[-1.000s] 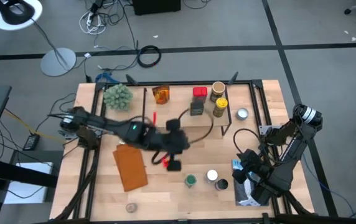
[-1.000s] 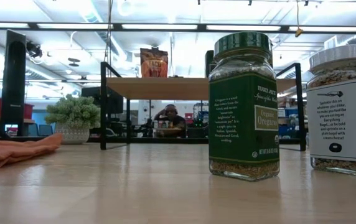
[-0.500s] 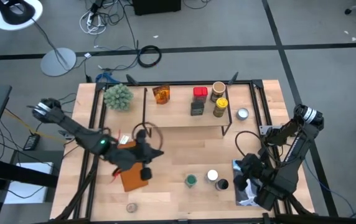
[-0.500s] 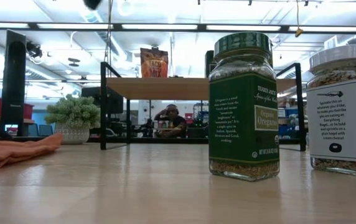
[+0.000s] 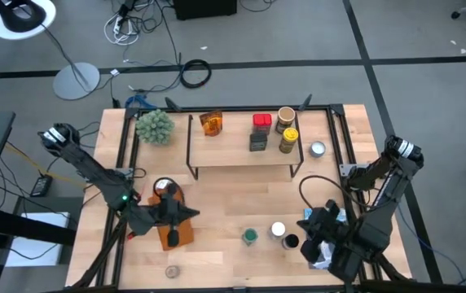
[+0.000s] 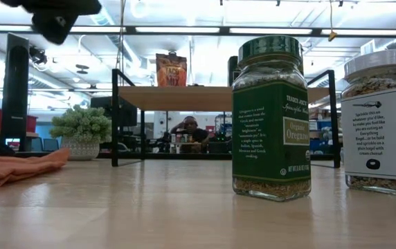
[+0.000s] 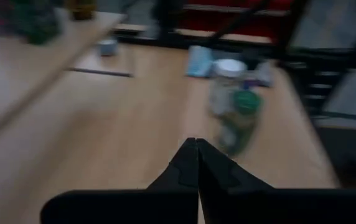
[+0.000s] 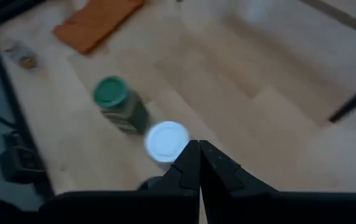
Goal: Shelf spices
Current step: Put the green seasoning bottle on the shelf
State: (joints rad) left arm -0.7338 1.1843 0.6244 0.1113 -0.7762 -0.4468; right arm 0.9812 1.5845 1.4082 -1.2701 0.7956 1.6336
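Observation:
The shelf (image 5: 241,150) stands at the table's far middle. On its wooden top board (image 6: 184,97) stand several spices: an orange taco mix pouch, a red jar (image 5: 261,121), a dark one (image 5: 257,142) and a yellow one (image 5: 287,140). On the table near the front stand a green-lidded jar (image 5: 250,236), a white-lidded jar (image 5: 278,229) and a black-lidded one (image 5: 291,241). My left gripper (image 5: 192,213) hangs shut over the orange cloth (image 5: 174,234), pointing toward these jars. My right gripper (image 5: 305,230) is shut just right of them, above the white lid (image 8: 167,140).
A small tin (image 5: 317,148) sits right of the shelf and another (image 5: 170,271) by the near edge. A potted plant (image 5: 153,126) stands at the far left. A blue-and-white book (image 5: 324,254) lies under my right arm. A person sits in the room beyond the table (image 6: 190,135).
My left gripper has drawn back from the table's middle toward the left and near edges, sinking and rolling, and now hangs over the cloth. It has stayed shut. My right gripper has risen a little near the front jars. No jar has moved.

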